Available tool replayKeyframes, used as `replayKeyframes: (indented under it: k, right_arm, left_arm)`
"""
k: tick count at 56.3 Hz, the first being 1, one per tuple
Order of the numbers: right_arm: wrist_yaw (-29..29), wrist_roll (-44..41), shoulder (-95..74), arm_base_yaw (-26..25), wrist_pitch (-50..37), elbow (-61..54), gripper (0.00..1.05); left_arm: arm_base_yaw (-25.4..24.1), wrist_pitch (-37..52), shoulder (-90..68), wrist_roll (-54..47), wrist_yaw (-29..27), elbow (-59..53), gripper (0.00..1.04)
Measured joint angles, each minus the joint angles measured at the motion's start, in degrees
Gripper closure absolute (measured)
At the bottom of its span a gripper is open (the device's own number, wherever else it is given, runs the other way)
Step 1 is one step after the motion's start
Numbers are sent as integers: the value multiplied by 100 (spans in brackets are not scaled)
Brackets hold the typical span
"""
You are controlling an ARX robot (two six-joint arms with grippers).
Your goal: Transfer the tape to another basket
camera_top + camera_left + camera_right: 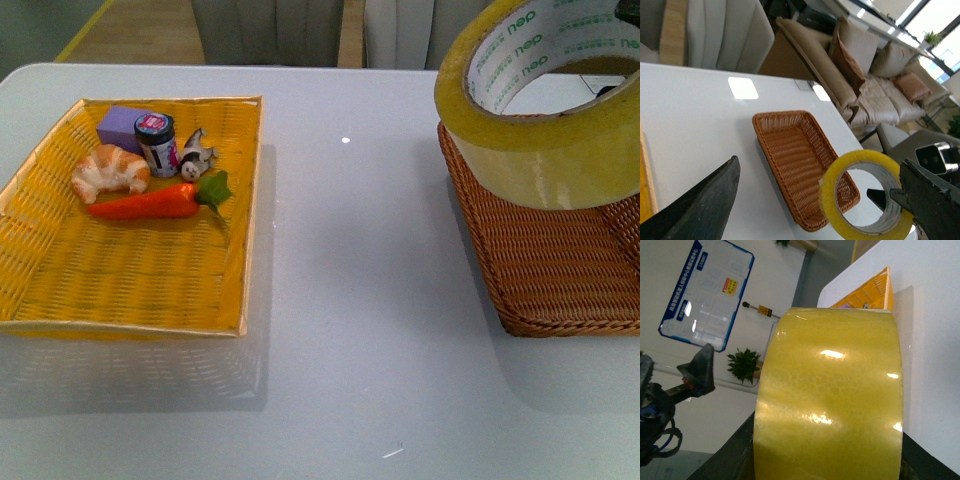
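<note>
The tape (545, 120), a wide yellowish roll with a white core and green lettering, hangs in the air over the far part of the dark brown wicker basket (560, 270) at the table's right. My right gripper (827, 460) is shut on it, with dark fingers on either side of the roll. The tape (830, 390) fills the right wrist view. In the left wrist view the tape (832, 200) stands on edge above the basket's (790, 150) near end, and the basket is empty. My left gripper (815, 210) is open and holds nothing, off to the side of the basket.
A bright yellow woven tray (60, 290) lies on the left of the white table (370, 300). It holds a croissant (110, 170), a carrot (150, 205), a purple block (122, 125), a small jar (157, 142) and a small figure (195, 155).
</note>
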State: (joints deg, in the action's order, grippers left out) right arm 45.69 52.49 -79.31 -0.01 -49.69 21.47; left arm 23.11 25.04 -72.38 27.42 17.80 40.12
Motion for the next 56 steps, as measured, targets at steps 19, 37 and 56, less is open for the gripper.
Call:
replayKeyframes:
  k: [19, 37, 56]
  right_arm:
    - [0, -396, -1174, -660, -339, 367, 59]
    - [-444, -302, -3086, -1023, -946, 1488, 59]
    - [-1158, 323, -5095, -1182, -1119, 3077, 59]
  left_arm:
    - [-951, 914, 1993, -2577, -3080, -2282, 80]
    - [-1517, 831, 2979, -2664, -2535, -3104, 103]
    - [-2262, 310, 3950, -2680, -1838, -3569, 103]
